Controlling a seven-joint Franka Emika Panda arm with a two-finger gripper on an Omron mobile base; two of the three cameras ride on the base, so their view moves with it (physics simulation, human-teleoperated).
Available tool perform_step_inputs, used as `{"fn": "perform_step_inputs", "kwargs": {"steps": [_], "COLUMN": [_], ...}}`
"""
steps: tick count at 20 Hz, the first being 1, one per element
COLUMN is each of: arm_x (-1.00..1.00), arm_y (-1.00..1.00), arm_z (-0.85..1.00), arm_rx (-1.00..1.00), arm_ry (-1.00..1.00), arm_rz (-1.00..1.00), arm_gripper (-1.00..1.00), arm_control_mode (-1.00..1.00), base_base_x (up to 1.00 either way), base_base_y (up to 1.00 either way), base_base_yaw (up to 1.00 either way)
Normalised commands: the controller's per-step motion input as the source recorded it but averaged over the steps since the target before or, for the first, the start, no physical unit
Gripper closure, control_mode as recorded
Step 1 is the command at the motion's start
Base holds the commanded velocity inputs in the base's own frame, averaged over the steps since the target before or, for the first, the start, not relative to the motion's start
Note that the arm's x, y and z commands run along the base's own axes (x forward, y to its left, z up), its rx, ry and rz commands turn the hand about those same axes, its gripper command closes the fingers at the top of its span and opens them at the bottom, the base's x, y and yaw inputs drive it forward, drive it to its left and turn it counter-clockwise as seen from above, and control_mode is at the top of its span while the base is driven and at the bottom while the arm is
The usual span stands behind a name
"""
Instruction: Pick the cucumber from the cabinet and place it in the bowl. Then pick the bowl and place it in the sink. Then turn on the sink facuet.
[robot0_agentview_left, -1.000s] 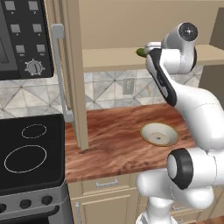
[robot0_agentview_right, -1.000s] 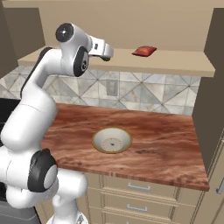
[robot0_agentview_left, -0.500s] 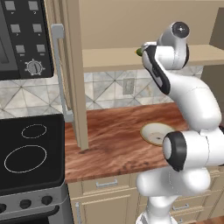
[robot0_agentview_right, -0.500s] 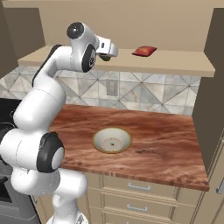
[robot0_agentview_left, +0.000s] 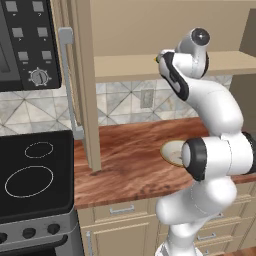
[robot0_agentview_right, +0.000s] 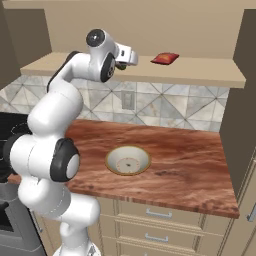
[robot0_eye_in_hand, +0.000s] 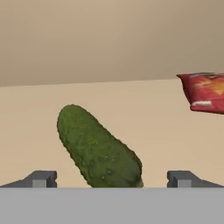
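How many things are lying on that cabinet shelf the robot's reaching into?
2. The cucumber lies on the cabinet shelf just ahead of the open gripper; a flat red packet lies farther along. The arm may hide more.

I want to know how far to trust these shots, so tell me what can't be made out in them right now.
- Cucumber: its near end is cut off at the bottom of the hand view; in the left base view the arm hides nearly all of it.
- Gripper: just the two tips show in the hand view, wide apart; they do not touch the cucumber.
- Bowl: half hidden behind the arm in the left base view.
- Red packet: cut off at the right edge of the hand view.
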Motion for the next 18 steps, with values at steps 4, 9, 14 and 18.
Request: {"fn": "perform_step_inputs", "kwargs": {"steps": [4,9,14,18], "arm_x": [0.14,0.17,0.28,0.17], "arm_y": [-0.14,-0.02,0.00,0.00], "arm_z": [-0.07,-0.14,-0.23,-0.14], "arm_rx": [0.00,0.00,0.00,0.00], "arm_ry": [0.00,0.00,0.00,0.00], "arm_rz": [0.05,0.04,0.04,0.04], "arm_gripper": [-1.00,-1.00,-1.00,1.00], "arm_control_mode": [-1.00,-1.00,-1.00,-1.00], "base_base_x": [0.00,0.00,0.00,0.00], "base_base_y": [0.00,0.00,0.00,0.00], "base_base_yaw": [0.00,0.00,0.00,0.00]}}
